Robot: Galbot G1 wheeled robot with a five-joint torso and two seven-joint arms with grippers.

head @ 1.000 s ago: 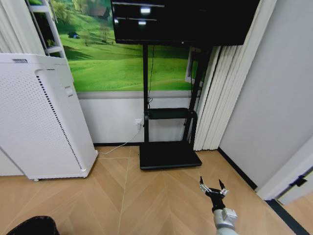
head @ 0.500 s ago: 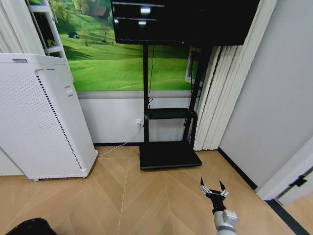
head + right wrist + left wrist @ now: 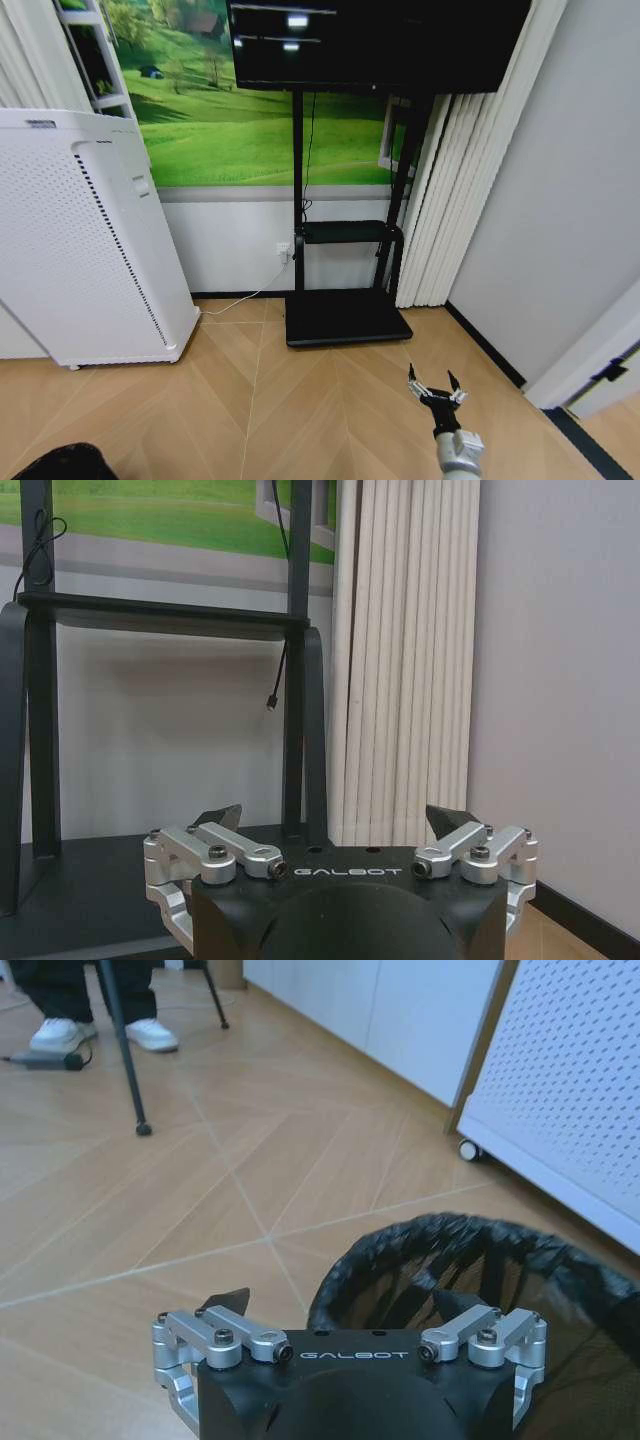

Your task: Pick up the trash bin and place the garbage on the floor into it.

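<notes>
The floor [image 3: 300, 400] is pale chevron wood, and on it stands a tall white perforated appliance [image 3: 80, 240], well to the left of the right gripper [image 3: 433, 383]. Ahead of that gripper stands a black screen stand [image 3: 345, 315] beside pale curtains [image 3: 440, 200]. The trash bin [image 3: 480, 1280] sits right at the left gripper [image 3: 345, 1310], one finger outside its bag-lined rim and one inside; both fingers are spread wide apart, clamping nothing. The right gripper hangs low over bare floor, fingers spread and empty.
</notes>
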